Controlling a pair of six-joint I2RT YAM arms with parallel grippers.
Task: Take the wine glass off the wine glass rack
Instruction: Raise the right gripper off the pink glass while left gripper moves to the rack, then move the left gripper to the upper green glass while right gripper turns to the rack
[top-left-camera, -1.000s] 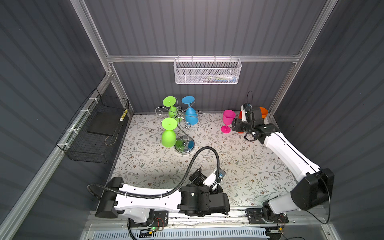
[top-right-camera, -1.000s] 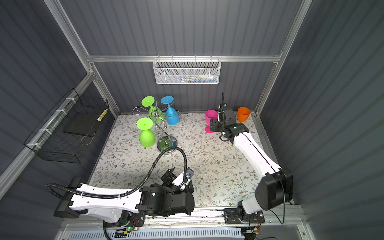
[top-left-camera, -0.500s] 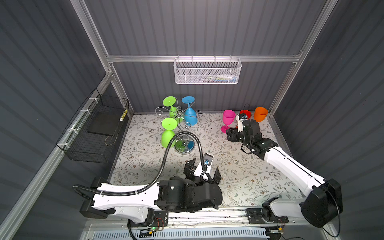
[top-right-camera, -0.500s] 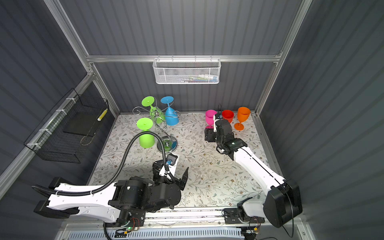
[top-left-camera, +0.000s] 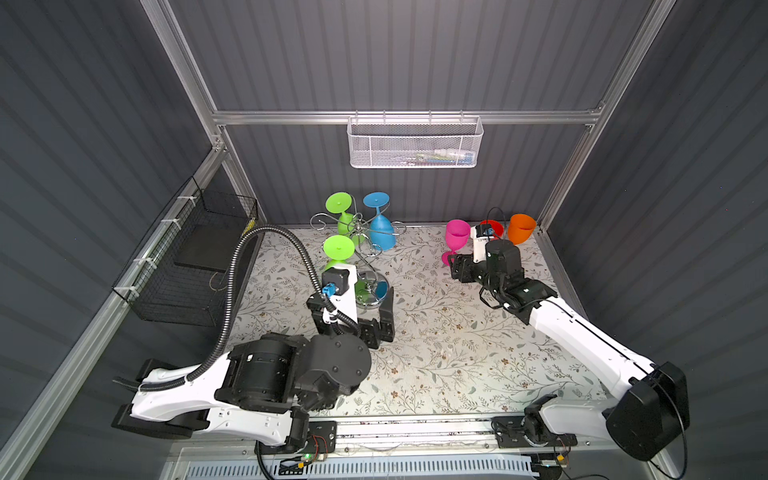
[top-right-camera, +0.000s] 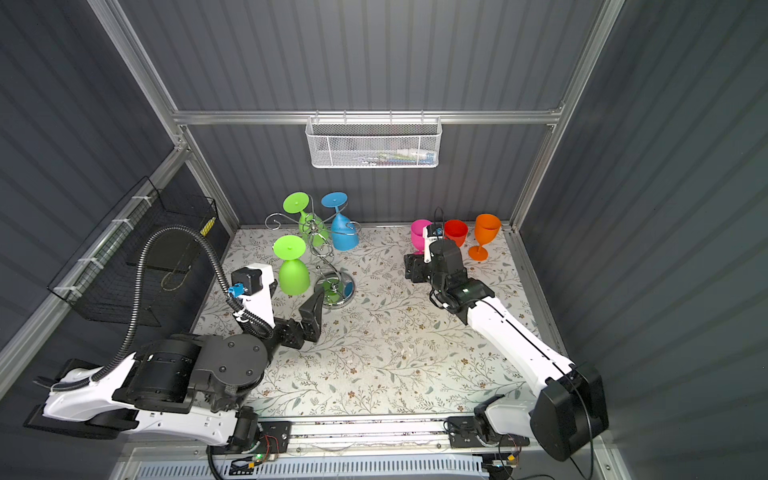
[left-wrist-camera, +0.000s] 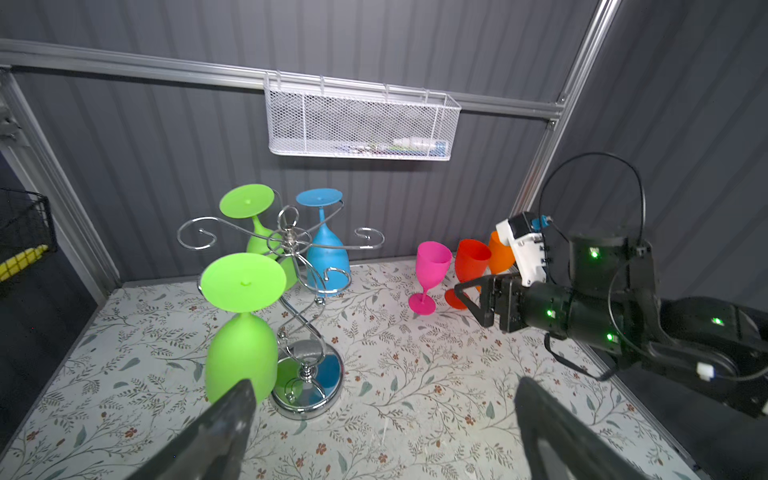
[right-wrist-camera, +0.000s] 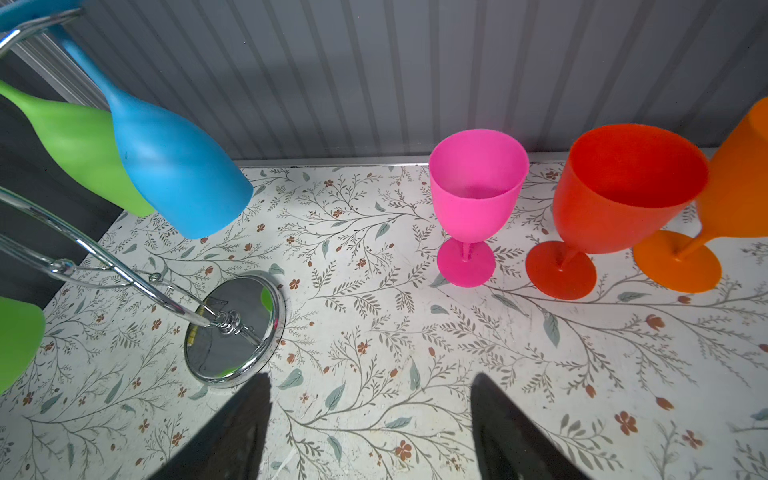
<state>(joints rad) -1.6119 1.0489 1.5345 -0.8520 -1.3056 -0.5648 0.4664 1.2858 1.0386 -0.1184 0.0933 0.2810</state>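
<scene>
Left end effector (left-wrist-camera: 384, 388) gapes wide, gripping nothing.

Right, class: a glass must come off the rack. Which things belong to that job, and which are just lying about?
Job: wine glass rack; front green glass, back green glass, blue glass, hanging on it; open left gripper.
Lying about: pink glass, red glass, orange glass, upright; white mesh basket; black wire basket.

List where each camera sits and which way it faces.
Top views: high in front, looking down on the table; left arm, right arm show.
Left wrist: left-centre, faces the wine glass rack; open left gripper, right arm show.
Right wrist: right-rear, faces the pink glass; open right gripper shows.
Shared: all show wine glass rack and pink glass.
</scene>
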